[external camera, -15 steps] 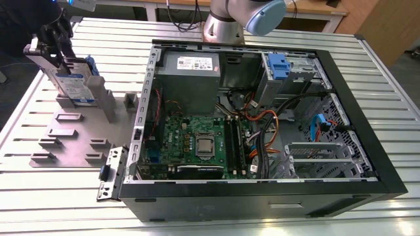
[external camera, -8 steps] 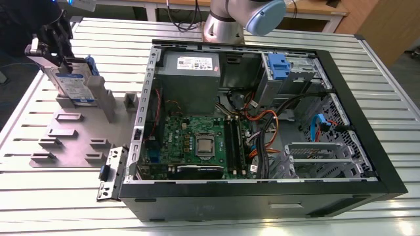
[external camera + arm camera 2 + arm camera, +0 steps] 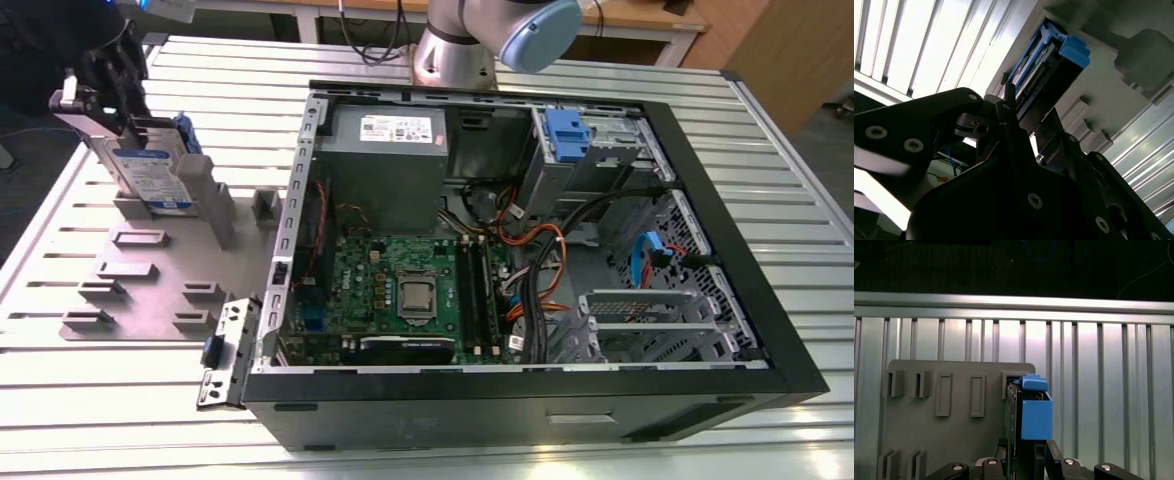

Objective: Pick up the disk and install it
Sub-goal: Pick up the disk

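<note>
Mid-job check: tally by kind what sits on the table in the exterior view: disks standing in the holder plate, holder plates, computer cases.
Disk: 1
Holder plate: 1
Computer case: 1
Total: 3

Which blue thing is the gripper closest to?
The disk standing in the grey rack outside the computer case, not the blue latch inside it.
</note>
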{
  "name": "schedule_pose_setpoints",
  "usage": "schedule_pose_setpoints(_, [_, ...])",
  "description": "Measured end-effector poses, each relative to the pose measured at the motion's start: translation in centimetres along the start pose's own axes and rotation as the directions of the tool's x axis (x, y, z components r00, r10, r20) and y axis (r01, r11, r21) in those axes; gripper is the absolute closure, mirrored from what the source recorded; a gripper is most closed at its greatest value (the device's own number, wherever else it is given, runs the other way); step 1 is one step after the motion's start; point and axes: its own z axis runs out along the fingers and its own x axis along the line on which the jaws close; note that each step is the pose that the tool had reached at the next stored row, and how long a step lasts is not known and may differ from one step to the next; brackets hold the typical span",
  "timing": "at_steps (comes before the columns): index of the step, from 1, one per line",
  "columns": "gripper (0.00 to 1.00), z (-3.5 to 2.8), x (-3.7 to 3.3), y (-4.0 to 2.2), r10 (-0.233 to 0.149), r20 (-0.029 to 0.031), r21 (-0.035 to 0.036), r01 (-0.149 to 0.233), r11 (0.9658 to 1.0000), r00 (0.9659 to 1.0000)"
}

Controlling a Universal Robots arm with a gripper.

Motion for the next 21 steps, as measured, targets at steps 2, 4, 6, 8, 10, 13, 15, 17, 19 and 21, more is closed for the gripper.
schedule_pose_setpoints(2, [0.58, 0.0, -0.1, 0.0, 0.001, 0.0, 0.0, -0.001, 1.0, 1.0])
schedule_pose_setpoints(4, [0.58, 0.01, -0.25, 0.0, 0.001, 0.0, 0.0002, -0.001, 1.0, 1.0])
schedule_pose_setpoints(6, [0.58, 0.01, -0.29, 0.0, 0.001, -0.0001, 0.0001, -0.001, 1.0, 1.0])
schedule_pose_setpoints(8, [0.58, 0.02, -0.29, 0.0, 0.003, -0.0031, 0.0003, -0.003, 1.0, 1.0])
schedule_pose_setpoints(10, [0.58, 0.02, -0.29, 0.0, 0.009, -0.0106, 0.0007, -0.009, 1.0, 0.9999])
schedule_pose_setpoints(13, [0.58, 0.01, -0.29, 0.0, 0.016, -0.0222, 0.0012, -0.016, 0.9999, 0.9996])
schedule_pose_setpoints(15, [0.58, 0.02, -0.28, 0.0, 0.019, -0.0258, 0.0016, -0.019, 0.9998, 0.9995])
schedule_pose_setpoints(17, [0.58, 0.01, -0.31, 0.0, 0.02, -0.0283, 0.0016, -0.02, 0.9998, 0.9994])
schedule_pose_setpoints(19, [0.58, 0.02, -0.39, 0.0, 0.021, -0.032, 0.0017, -0.021, 0.9998, 0.9993])
schedule_pose_setpoints(21, [0.58, 0.02, -0.48, 0.0, 0.022, -0.0341, 0.0018, -0.022, 0.9998, 0.9992])
